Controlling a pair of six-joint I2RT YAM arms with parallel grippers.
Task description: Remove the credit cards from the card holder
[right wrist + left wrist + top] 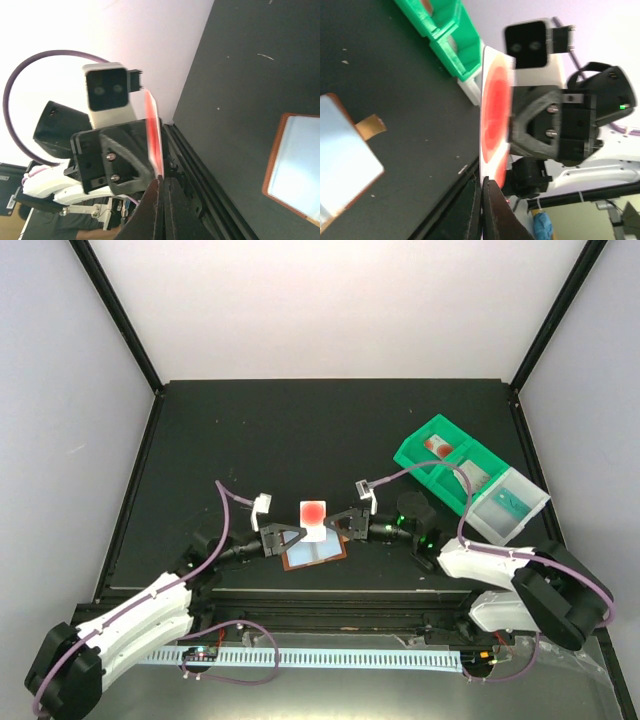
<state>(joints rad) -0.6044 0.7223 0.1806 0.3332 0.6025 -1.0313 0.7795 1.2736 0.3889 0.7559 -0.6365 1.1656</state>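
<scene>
A white credit card [313, 517] with a round red blot hangs upright above the table, between my two grippers. My left gripper [298, 532] is shut on its left lower edge and my right gripper [333, 525] is shut on its right edge. In the left wrist view the card [492, 115] shows its red blot, rising from my closed left gripper [483, 186]. The right wrist view shows the same card [154, 132] rising from my closed right gripper [162, 184]. Just below the card, the brown card holder [312, 552] lies open and flat, its pale blue lining up [345, 160] [295, 165].
A green compartmented tray [440, 455] with a clear section [510, 502] stands at the back right; its corner [445, 35] shows in the left wrist view. A pale slotted strip [300, 655] lies along the near edge by the arm bases.
</scene>
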